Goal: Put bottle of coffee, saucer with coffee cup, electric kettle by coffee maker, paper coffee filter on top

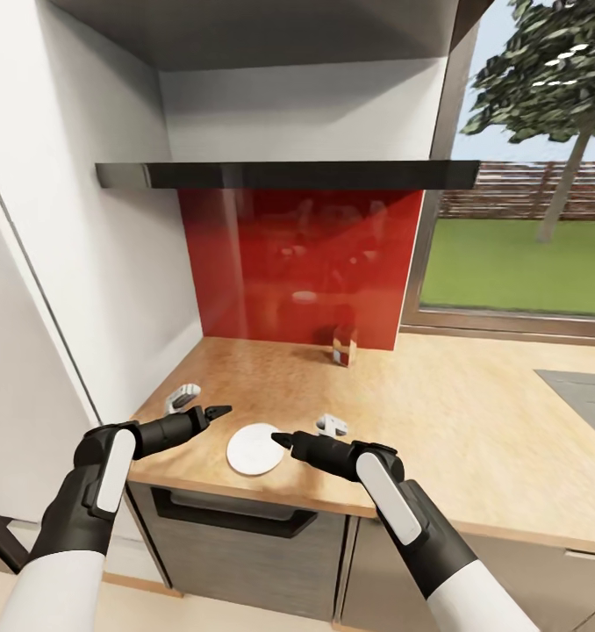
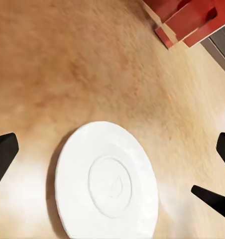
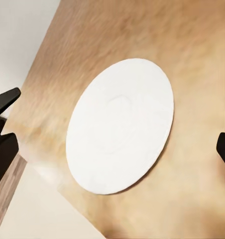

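Round white saucer (image 1: 255, 448) flat on countertop (image 1: 438, 421), between 2 tools.

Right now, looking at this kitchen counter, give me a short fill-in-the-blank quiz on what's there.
1. The saucer lies flat on the ____.
2. The saucer has ____ on top of it.
3. The carton stands against the ____ backsplash.
4. The saucer lies between the left gripper and the ____ gripper.

Answers: countertop; nothing; red; right

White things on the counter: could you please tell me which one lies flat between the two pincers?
The saucer, a flat round plate, unlike the small white object and the one either side.
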